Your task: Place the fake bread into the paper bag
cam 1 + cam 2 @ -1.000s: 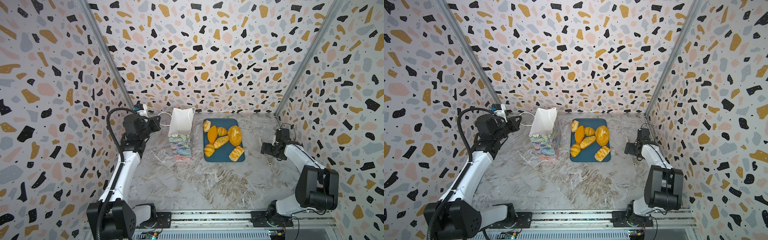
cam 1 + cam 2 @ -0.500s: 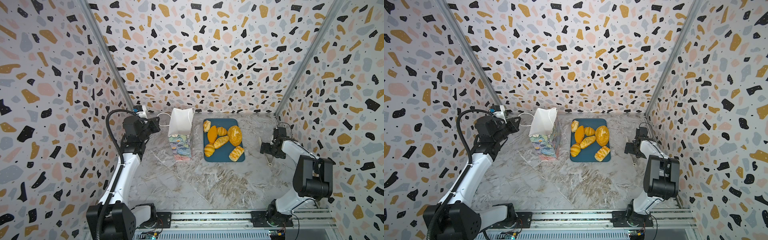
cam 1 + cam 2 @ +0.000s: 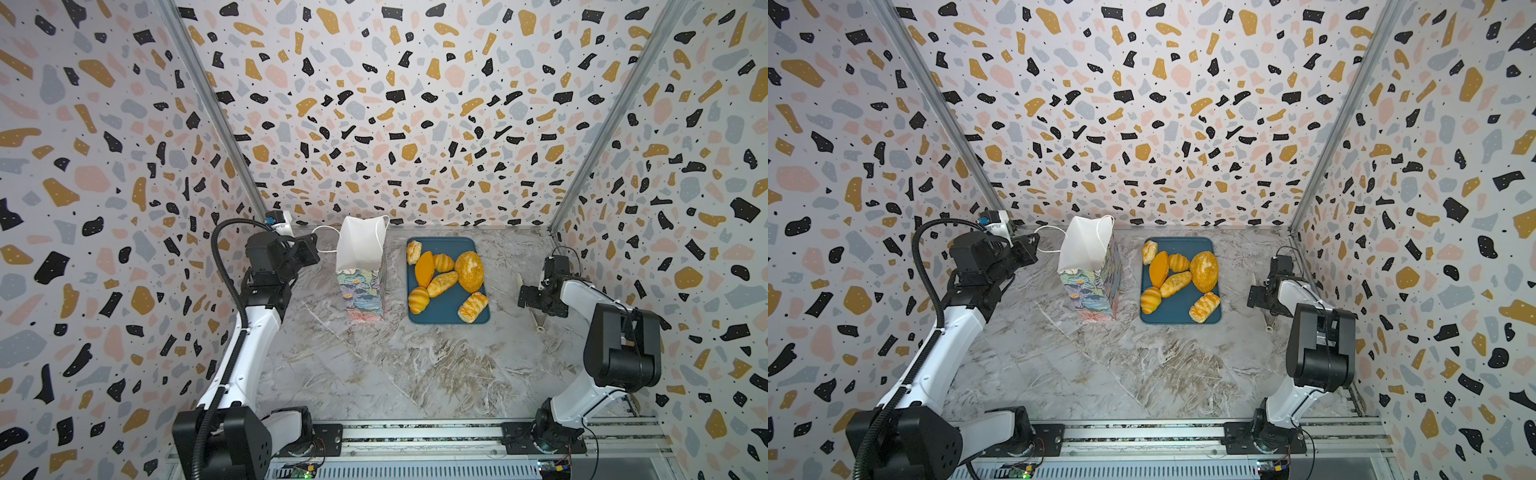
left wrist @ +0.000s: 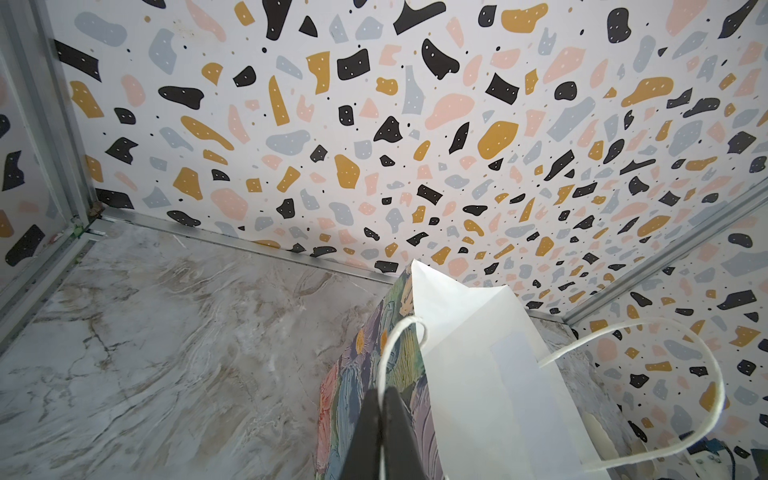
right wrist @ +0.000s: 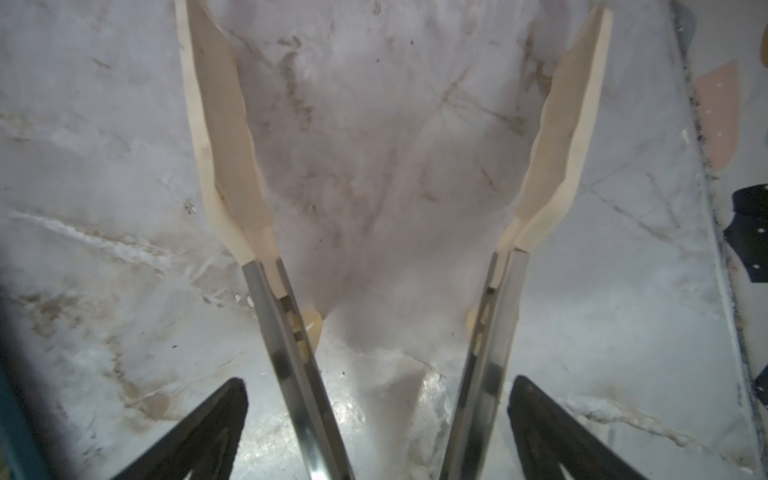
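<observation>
The paper bag (image 3: 360,266) (image 3: 1090,266) stands upright left of the tray, its white lining showing. My left gripper (image 4: 381,392) is shut on the bag's thin white cord handle (image 4: 388,353), at the bag's left side (image 3: 318,245). Several pieces of fake bread lie on the dark-blue tray (image 3: 446,311), among them a big seeded loaf (image 3: 469,271), a smooth orange oval (image 3: 424,269) and a plaited pastry (image 3: 473,306). My right gripper (image 5: 379,382) is open and low over the table right of the tray (image 3: 530,297). Its fingers (image 5: 208,419) straddle a pair of tongs (image 5: 286,332) without gripping them.
The tongs (image 3: 536,318) have metal arms and cream tips (image 5: 224,124) and lie spread on the marble table near the right wall. Patterned walls close in the back and both sides. Bare marble (image 3: 395,374) stretches in front of bag and tray.
The right arm's elbow has pulled in and risen, and its wrist has edged slightly left over the tongs. The left arm, bag and bread have not moved.
</observation>
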Motion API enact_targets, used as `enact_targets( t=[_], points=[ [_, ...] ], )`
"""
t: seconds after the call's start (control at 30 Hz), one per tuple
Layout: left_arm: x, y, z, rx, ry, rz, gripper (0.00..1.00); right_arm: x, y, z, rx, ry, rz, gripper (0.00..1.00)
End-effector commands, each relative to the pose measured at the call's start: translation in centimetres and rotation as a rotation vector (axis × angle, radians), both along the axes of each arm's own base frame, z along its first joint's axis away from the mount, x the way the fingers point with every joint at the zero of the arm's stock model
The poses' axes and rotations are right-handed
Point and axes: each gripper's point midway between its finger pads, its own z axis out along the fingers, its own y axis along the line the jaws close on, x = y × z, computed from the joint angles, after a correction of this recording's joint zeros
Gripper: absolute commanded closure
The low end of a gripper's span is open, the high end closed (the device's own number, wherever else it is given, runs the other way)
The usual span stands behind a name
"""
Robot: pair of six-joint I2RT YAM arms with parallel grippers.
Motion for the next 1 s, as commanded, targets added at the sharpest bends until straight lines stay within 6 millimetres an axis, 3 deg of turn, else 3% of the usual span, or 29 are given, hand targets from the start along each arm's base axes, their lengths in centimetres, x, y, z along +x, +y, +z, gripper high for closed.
enact_targets(
  t=[0.0, 0.63, 0.97],
  points=[
    [-0.2, 0.3, 1.1, 0.009, -0.035, 0.015, 1.00, -0.4, 0.1, -0.2, 0.005, 0.012, 0.014, 0.01],
    [0.0, 0.3, 0.9, -0.003, -0.025, 0.012, 1.00, -0.6, -0.9, -1.8, -0.045, 0.081, -0.006, 0.10],
    [0.0, 0.4, 0.9, -0.004, -0.026, 0.021, 1.00, -0.3, -0.5, -1.6, -0.015, 0.067, -0.010, 0.27]
  ],
)
